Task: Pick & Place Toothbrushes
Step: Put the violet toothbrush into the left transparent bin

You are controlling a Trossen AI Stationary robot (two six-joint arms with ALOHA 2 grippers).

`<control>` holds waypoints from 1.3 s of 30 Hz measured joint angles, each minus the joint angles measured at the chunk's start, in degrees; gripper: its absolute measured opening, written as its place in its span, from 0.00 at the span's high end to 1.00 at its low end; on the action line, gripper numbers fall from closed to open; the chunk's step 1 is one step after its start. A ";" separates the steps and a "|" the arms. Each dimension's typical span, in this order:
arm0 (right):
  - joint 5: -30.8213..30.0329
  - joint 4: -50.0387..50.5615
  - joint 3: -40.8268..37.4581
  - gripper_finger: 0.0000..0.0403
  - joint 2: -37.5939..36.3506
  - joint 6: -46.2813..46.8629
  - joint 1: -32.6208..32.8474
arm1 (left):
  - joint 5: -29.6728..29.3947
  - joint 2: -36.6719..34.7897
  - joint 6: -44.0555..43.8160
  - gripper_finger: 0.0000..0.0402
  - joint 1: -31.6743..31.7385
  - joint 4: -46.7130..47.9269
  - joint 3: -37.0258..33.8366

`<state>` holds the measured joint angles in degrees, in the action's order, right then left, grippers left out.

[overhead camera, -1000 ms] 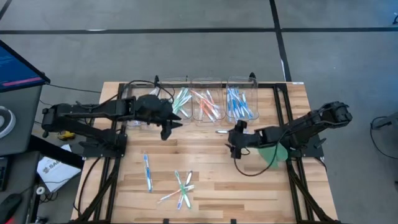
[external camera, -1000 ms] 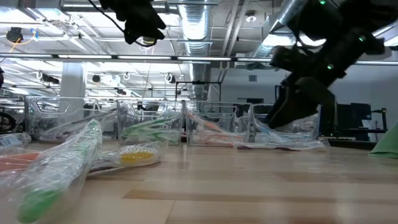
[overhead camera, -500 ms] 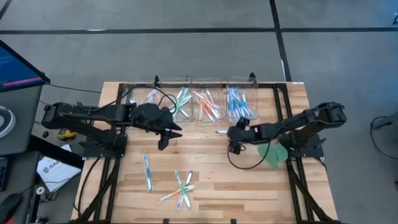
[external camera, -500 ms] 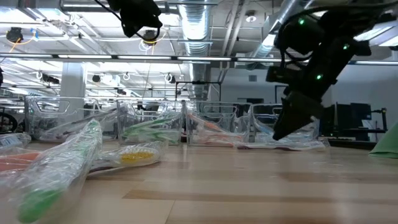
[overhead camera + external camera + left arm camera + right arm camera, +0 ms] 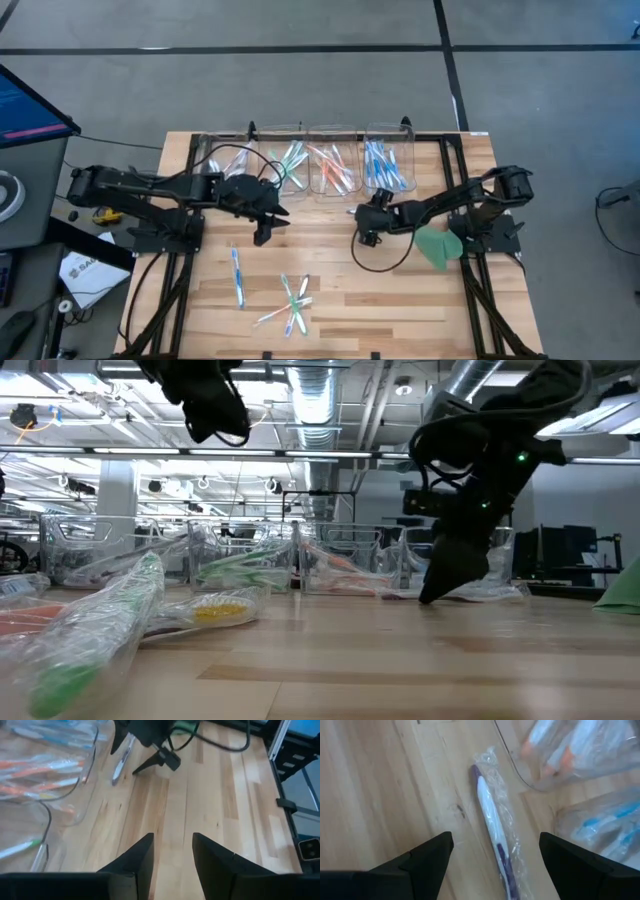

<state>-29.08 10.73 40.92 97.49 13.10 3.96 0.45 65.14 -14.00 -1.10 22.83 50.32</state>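
Crinkling clear wrap, purple toothbrush [image 5: 492, 827]

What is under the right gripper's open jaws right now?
Under the right gripper lies one wrapped toothbrush, white with purple ends, flat on the bare wooden table, beside the clear bins. Its near end runs out of the wrist view.
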 joint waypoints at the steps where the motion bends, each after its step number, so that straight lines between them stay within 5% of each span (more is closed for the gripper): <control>1: 0.82 0.17 0.25 0.25 0.02 0.04 -0.24 | 0.00 0.00 0.00 0.68 0.00 -0.10 -0.44; 12: 18.08 1.69 1.32 0.25 0.01 5.82 -4.36 | 0.02 0.00 -0.02 0.68 -0.09 -1.29 -3.34; 39: 20.83 1.67 1.19 0.25 -0.30 4.09 -0.23 | 0.02 0.00 0.07 0.68 -0.35 -1.42 -3.34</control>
<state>-8.26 12.40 42.11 97.19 17.19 3.73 0.47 65.14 -13.93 -1.45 21.41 46.98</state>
